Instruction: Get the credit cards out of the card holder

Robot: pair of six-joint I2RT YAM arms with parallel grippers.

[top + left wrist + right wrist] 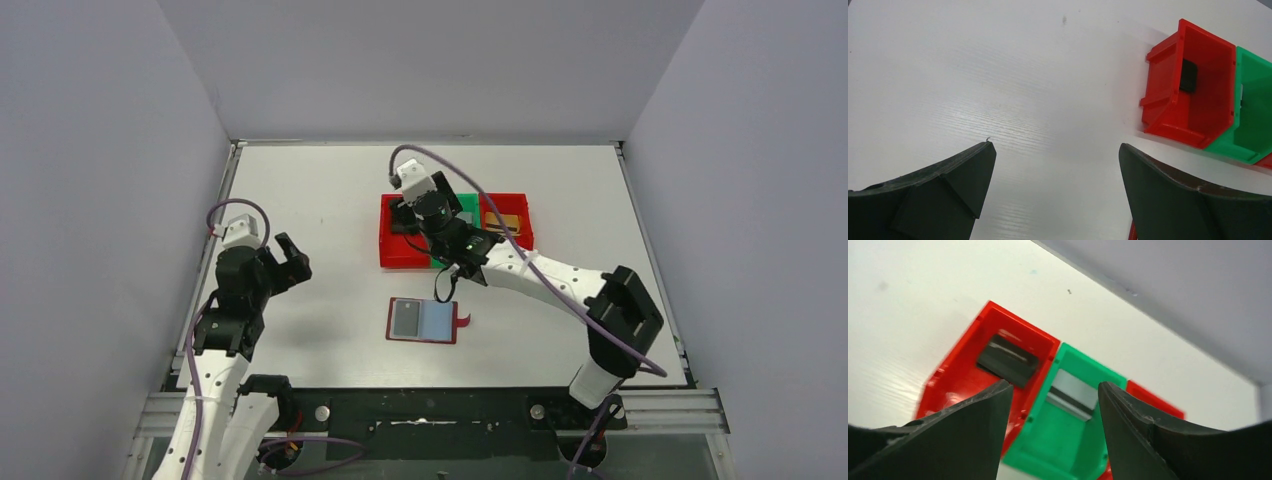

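Observation:
The card holder [423, 320] lies open on the table, with a dark card [407, 318] in its left sleeve and its red clasp tab [463, 320] on the right. A black card [1008, 360] lies in the left red bin [955, 385]. A silver-grey card [1075, 390] lies in the green bin [1068, 440]. A gold-tan card [503, 222] lies in the right red bin. My right gripper [1054, 385] is open and empty above the bins, over the green one [432, 212]. My left gripper [292, 262] is open and empty at the left, above bare table [1056, 145].
The three bins stand in a row behind the holder: red [403, 248], green [467, 208], red [520, 232]. The left wrist view shows the left red bin [1168, 100] and the green bin [1253, 125] at the right. Grey walls enclose the table.

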